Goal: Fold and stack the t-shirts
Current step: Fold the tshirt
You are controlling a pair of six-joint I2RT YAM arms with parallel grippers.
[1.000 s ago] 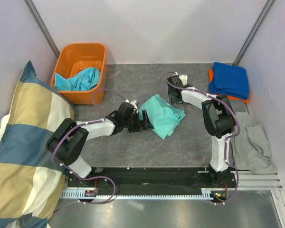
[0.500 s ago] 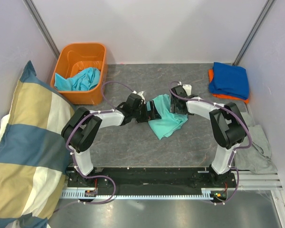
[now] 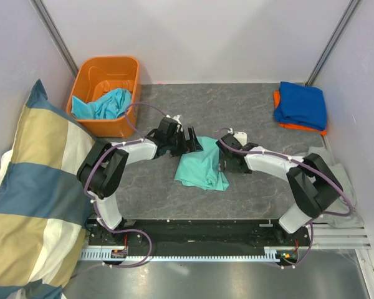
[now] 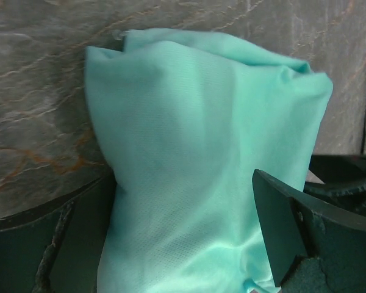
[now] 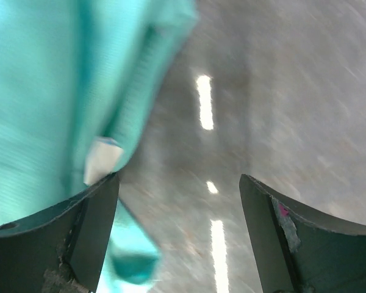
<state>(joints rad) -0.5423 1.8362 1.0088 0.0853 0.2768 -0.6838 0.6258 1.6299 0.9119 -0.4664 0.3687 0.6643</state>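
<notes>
As the left wrist view shows, the left gripper (image 4: 183,244) stands with its jaws spread wide, and the mint-teal t-shirt (image 4: 195,140) lies between its two fingers (image 4: 293,232) without being pinched. From above, we find this gripper (image 3: 190,141) at the far edge of the same shirt (image 3: 199,169). The right gripper (image 5: 180,235) is likewise wide apart and holds nothing. In its blurred wrist view the shirt (image 5: 43,91) fills the left side, a white tag (image 5: 102,157) shows at its edge, and bare table (image 5: 280,91) lies between the fingers. In the overhead view we place the right gripper (image 3: 224,163) just beside the shirt's right edge. The shirt is bunched at the middle of the grey marbled table (image 3: 255,115). Further out, we note a turquoise t-shirt (image 3: 106,103) in the orange bin (image 3: 100,128) at far left, a royal blue t-shirt (image 3: 302,103) lying on an orange t-shirt (image 3: 278,99) at far right, a grey cloth (image 3: 336,184) by the right arm, and a striped pillow (image 3: 31,187) off the table's left side.
</notes>
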